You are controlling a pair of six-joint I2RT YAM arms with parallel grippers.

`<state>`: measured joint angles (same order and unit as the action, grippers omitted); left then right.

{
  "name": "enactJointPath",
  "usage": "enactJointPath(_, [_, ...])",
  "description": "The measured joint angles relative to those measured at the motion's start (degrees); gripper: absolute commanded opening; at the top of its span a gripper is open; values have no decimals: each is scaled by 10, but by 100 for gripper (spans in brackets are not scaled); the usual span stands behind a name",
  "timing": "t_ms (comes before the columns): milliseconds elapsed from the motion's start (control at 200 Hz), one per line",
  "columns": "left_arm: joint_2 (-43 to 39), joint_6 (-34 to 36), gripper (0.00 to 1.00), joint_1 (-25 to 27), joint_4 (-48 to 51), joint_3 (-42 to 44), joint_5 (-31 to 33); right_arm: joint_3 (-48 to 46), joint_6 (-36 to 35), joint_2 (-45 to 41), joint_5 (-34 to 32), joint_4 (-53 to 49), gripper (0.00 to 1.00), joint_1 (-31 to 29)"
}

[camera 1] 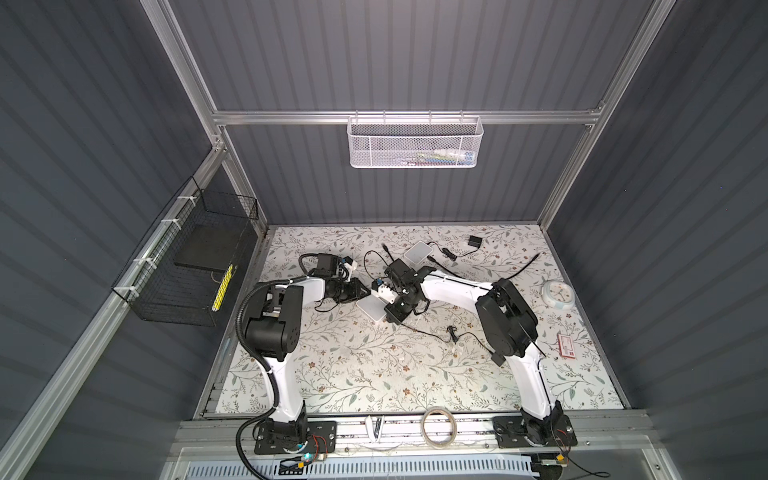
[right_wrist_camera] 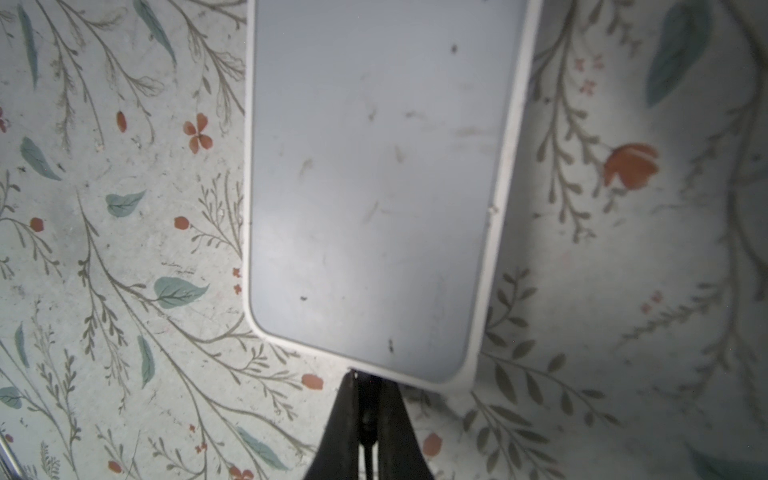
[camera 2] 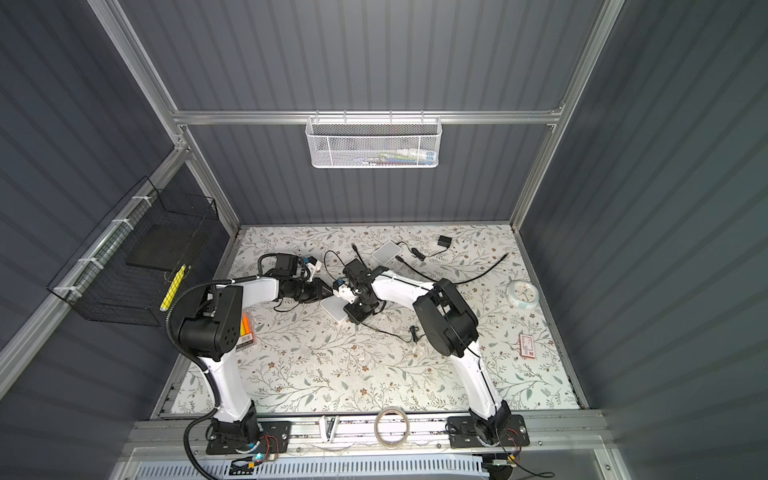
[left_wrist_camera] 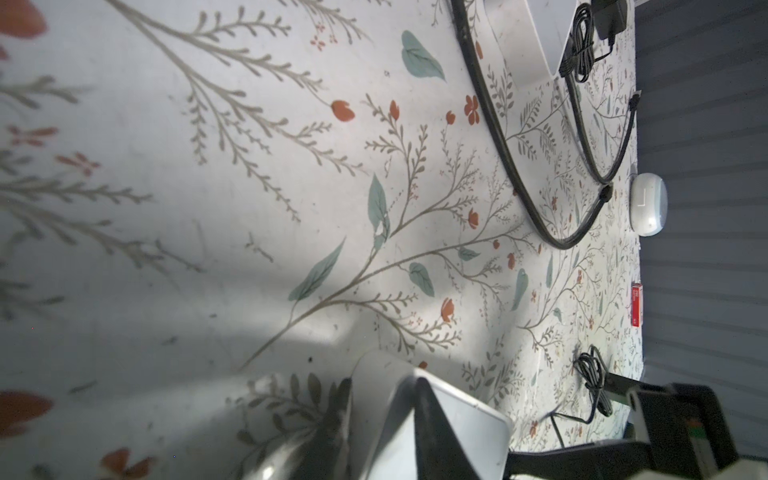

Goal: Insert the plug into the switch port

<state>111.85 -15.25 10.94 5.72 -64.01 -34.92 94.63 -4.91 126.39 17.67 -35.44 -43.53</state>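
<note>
The flowered table [camera 1: 353,374] fills the floor of the booth. The left arm [camera 1: 272,320] and right arm [camera 1: 505,320] reach in from its near edge and meet near the middle. A black wire basket [camera 1: 187,266] hangs on the left wall and a white mesh basket [camera 1: 413,141] on the back rail.

The switch [camera 1: 370,311], a flat white box, lies on the table between the two grippers. The right arm's wrist covers part of it in both top views. A second white box [camera 1: 417,252] sits farther back, well apart, with a black adapter [camera 1: 473,242] near it. Along the right side lie a round clock [camera 1: 558,294] and a red card [camera 1: 566,345]; a tape roll [camera 1: 437,428] rests on the front rail.

A long black cable [camera 1: 519,268] curves behind the right arm, and a thin bundled cord [camera 1: 452,332] lies well to the right of the switch.

The right gripper [right_wrist_camera: 368,384] is pinched closed on the small dark plug [right_wrist_camera: 366,415], whose tip touches the switch's near rim. The left gripper [camera 1: 365,293] has one dark finger over a corner of the switch; whether it grips cannot be told.
</note>
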Motion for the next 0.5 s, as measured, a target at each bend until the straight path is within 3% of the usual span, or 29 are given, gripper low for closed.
enactJointPath(500, [-3,0,14,0,-25,7,2,23,11,14,0,-19,0,0])
